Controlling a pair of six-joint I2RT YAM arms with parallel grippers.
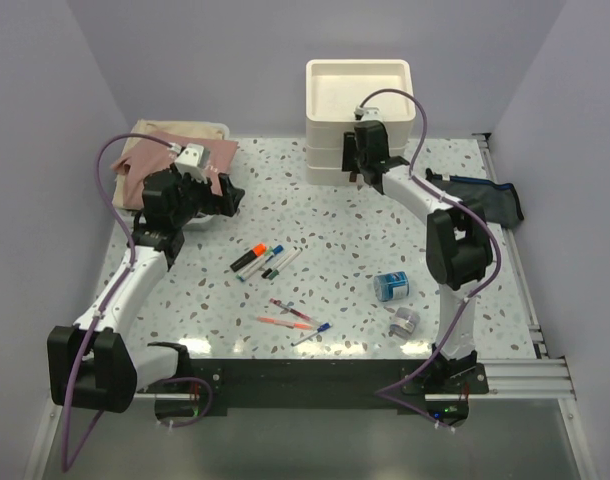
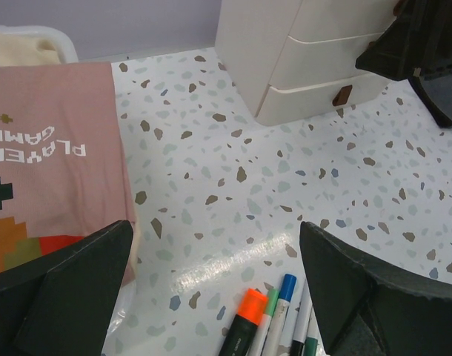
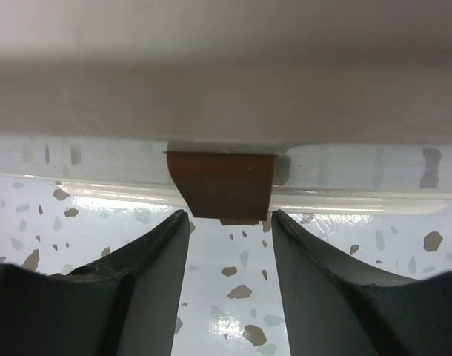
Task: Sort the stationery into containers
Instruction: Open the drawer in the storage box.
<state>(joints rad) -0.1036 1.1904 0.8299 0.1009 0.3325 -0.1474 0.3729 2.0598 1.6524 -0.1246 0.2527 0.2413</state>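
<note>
Right gripper is up against the front of the cream three-drawer unit, above table level. Its wrist camera shows both fingers parted to about the width of the brown handle tab. The tab's lower edge sits in the gap and speckled table shows directly beneath. From the left wrist view the lowest drawer's tab looks whole and just clear of the fingertips. I read this hand as unclenched and grasping nothing.

The right forearm slants across the lower front of the unit and hides part of the drawer faces from overhead. The tray-like top holds nothing that I can see.

Left gripper hangs spread wide and released, high over the table near the left rear. A pink printed T-shirt lies right beside its left finger, with a white bin holding cream cloth behind it.

Stationery is all loose on the table, between the arms:
- Marker cluster at centre: orange marker, blue marker, a green-capped and a darker one alongside, touching or nearly so. Their caps poke in at the bottom of the left wrist view.
- Red pens and a short blue pen, nearer the bases.
- Blue roll and grey roll, close to the right arm's upright link.

Navy pouch lies flat at the right edge, partly behind the right arm's elbow.
</note>
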